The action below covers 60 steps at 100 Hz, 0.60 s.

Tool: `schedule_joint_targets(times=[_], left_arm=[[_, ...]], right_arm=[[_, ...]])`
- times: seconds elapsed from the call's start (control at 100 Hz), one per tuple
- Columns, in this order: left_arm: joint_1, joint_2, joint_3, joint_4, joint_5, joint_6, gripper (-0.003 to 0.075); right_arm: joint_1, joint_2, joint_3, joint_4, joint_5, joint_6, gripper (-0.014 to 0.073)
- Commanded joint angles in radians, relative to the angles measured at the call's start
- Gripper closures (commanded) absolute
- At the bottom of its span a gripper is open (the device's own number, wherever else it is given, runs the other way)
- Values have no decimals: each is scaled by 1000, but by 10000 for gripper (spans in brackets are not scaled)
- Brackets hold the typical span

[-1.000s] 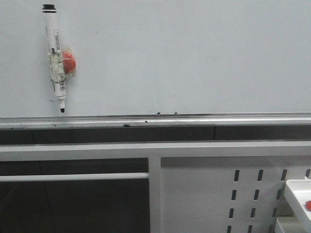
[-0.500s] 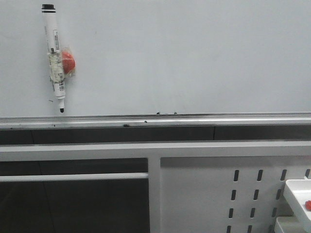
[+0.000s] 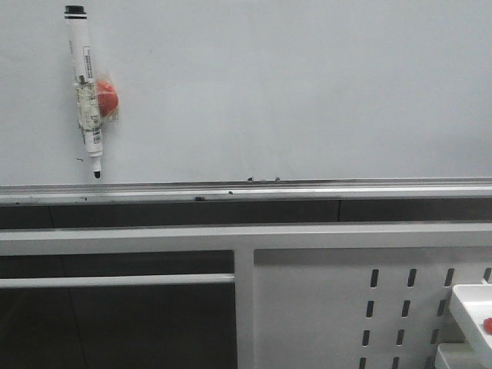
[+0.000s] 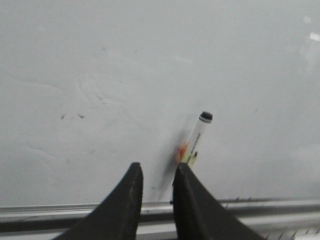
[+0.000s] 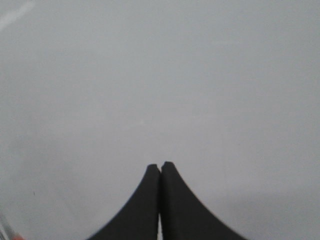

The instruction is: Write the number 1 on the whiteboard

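The whiteboard [image 3: 292, 92] fills the upper part of the front view, pale and smooth, with a silver rail [image 3: 307, 188] along its lower edge. No number 1 shows on it in any view. A white marker [image 3: 86, 92] with a black cap hangs tip-down at the board's upper left, taped to a red magnet [image 3: 108, 98]. My left gripper [image 4: 156, 170] is open with nothing between its fingers, just below and beside the marker [image 4: 196, 140]. My right gripper [image 5: 160, 165] is shut and empty, facing bare board [image 5: 160, 75]. Neither gripper shows in the front view.
Faint smudges [image 4: 72, 116] mark the board. Below the rail runs a white frame bar [image 3: 246, 234] and a white panel with slotted holes [image 3: 369, 307]. A white tray [image 3: 473, 311] with a small red piece sits at the lower right.
In the front view the marker has shifted very slightly to the left on the board. Nothing else differs.
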Motion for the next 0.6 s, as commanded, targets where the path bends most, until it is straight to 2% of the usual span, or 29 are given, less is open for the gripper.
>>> schedule_joint_targets(times=[0.0, 0.07, 0.14, 0.22, 0.31, 0.36, 0.5, 0.59], left_arm=[[-7, 139, -113, 141, 58, 49, 539], [-20, 241, -164, 246, 75, 49, 539], [-69, 319, -202, 299, 39, 49, 539], [-139, 403, -246, 360, 25, 57, 539], [-240, 503, -297, 472, 25, 57, 539], [-294, 553, -316, 515, 20, 57, 539], [-405, 659, -316, 429, -109, -12, 528], [-446, 699, -289, 305, -216, -18, 444]], right_arm=[[-6, 71, -101, -117, 119, -14, 641], [-6, 128, -157, -152, 212, -39, 637], [-6, 179, -199, -152, 234, -113, 581], [-6, 221, -238, -152, 232, -180, 433], [-6, 263, -259, -152, 230, -185, 250], [-6, 283, -261, -152, 230, -185, 188], [-4, 305, -261, -152, 256, -185, 172], [-4, 305, -261, -152, 261, -185, 172]])
